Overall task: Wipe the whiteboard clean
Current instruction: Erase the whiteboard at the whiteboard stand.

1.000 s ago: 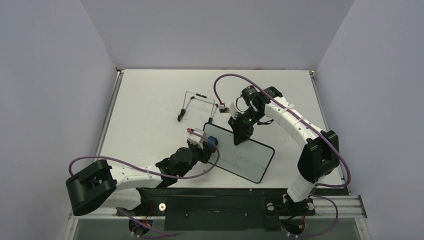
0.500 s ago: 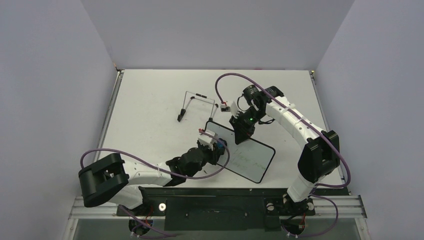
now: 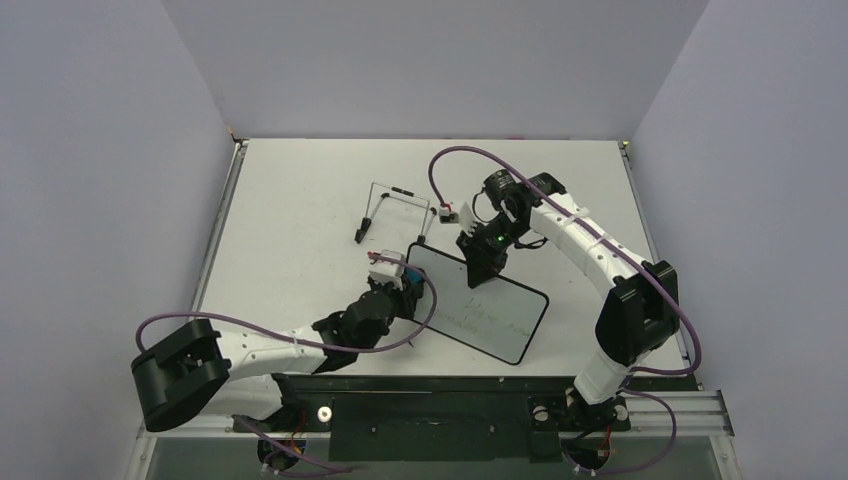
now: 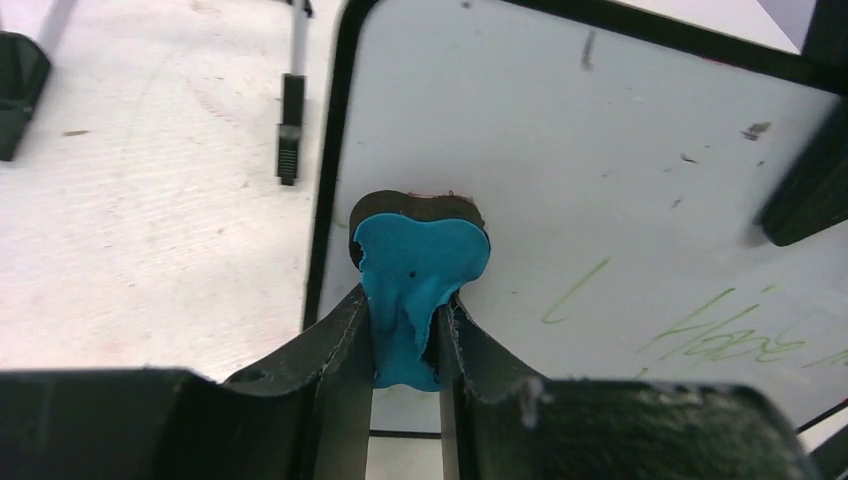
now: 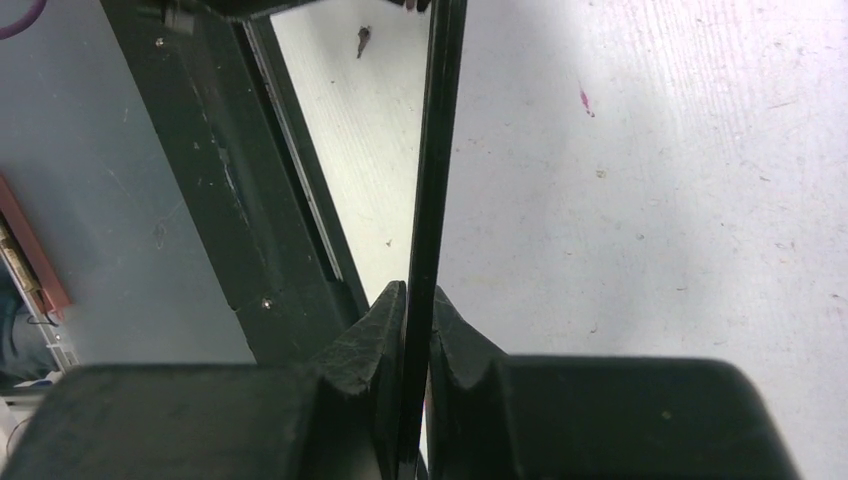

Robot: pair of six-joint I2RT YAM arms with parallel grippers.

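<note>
White counter (image 3: pixel 300 190), whiteboard (image 3: pixel 505 312) with illegible green writing, left gripper (image 4: pixel 405 322) jaws clenching blue eraser (image 4: pixel 420 255) on whiteboard, right gripper (image 5: pixel 418 300) jaws clamping whiteboard's edge

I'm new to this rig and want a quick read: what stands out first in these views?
The whiteboard is held up at a tilt over the table, its far edge pinched by the right claw. The left claw holds a blue eraser at the board's left part, close to the black frame. Faint green handwriting shows to the eraser's right, not yet wiped.
</note>
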